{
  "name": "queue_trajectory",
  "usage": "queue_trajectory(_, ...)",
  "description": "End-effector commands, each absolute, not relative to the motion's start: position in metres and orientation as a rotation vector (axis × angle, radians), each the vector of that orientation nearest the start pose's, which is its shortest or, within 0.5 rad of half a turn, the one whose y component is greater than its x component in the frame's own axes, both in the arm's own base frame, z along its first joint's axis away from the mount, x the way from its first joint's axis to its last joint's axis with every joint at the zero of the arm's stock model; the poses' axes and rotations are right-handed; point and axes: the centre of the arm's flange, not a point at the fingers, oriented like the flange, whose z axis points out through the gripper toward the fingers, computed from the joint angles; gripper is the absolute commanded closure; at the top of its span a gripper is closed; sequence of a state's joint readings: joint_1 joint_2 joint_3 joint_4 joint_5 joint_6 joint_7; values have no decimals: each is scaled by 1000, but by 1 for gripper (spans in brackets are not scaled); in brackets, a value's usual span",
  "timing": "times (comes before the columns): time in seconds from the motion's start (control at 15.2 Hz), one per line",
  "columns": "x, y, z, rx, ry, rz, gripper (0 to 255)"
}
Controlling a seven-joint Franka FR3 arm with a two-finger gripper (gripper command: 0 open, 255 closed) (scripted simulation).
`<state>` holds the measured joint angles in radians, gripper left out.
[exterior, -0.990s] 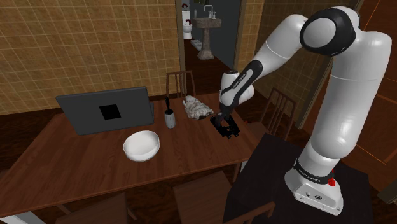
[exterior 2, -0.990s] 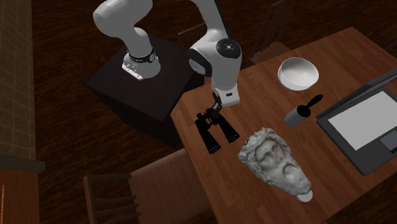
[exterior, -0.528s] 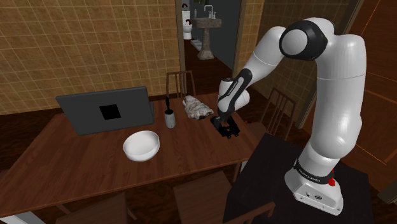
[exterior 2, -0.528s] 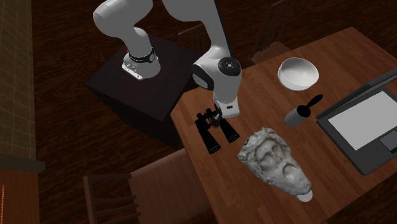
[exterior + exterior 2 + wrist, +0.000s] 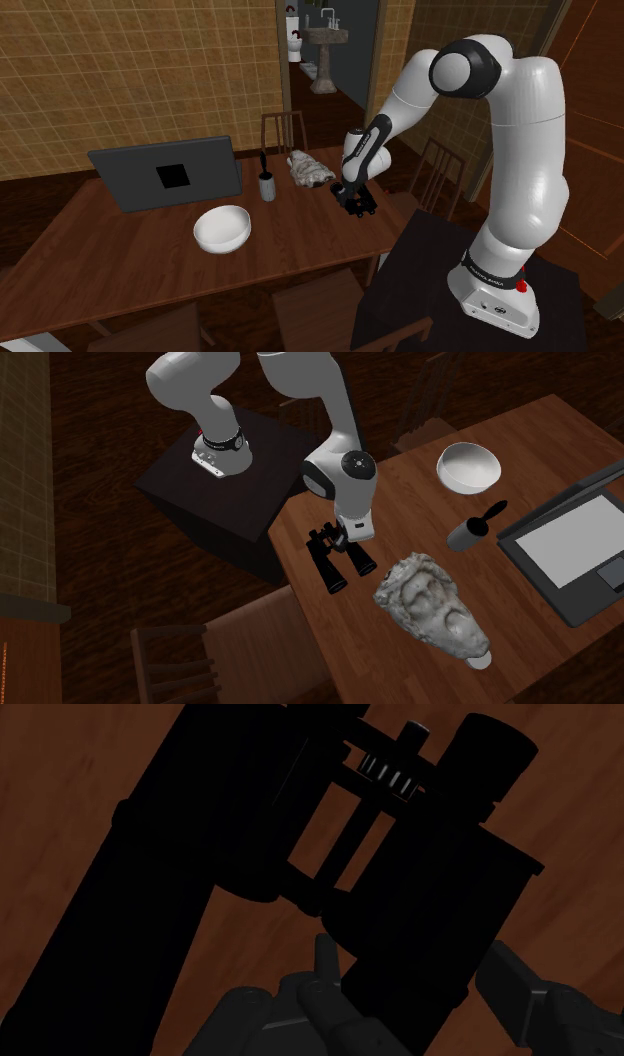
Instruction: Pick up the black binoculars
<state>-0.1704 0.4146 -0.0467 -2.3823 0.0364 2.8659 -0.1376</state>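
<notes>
The black binoculars (image 5: pixel 357 204) lie flat on the brown wooden table (image 5: pixel 120 262), near the end closest to the stand. From above they show as two barrels (image 5: pixel 337 560) beside the table edge. My gripper (image 5: pixel 349 192) is down on them, the hand (image 5: pixel 343 542) pointing straight at the table. In the wrist view my gripper (image 5: pixel 410 966) has a finger on each side of one barrel of the binoculars (image 5: pixel 430 884), not yet shut on it. The other barrel and the toothed focus wheel (image 5: pixel 388 772) lie just beyond. The binoculars rest on the wood.
A pale stone bust (image 5: pixel 432 604) lies close beside the binoculars. Farther along the table (image 5: pixel 400 492) are a small cup with a dark brush (image 5: pixel 466 535), a white bowl (image 5: pixel 468 465) and an open laptop (image 5: pixel 580 542). Chairs (image 5: pixel 435 175) stand around; the dark stand (image 5: pixel 460 280) is near.
The arm has come down over the binoculars, and the fingers, still apart, are astride one barrel. The binoculars have not shifted on the table.
</notes>
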Motion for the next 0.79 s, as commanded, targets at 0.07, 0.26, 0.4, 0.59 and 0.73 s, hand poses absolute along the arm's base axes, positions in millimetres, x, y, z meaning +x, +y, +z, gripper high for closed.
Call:
queue_trajectory(0.07,493,-112,154,-3155,172,-106,255)
queue_trajectory(0.26,493,-111,154,-3155,172,-106,255)
queue_trajectory(0.4,492,-112,155,-3155,172,-106,255)
queue_trajectory(0.59,492,-112,170,-3155,172,-106,255)
queue_trajectory(0.73,492,-112,181,-3155,172,-106,255)
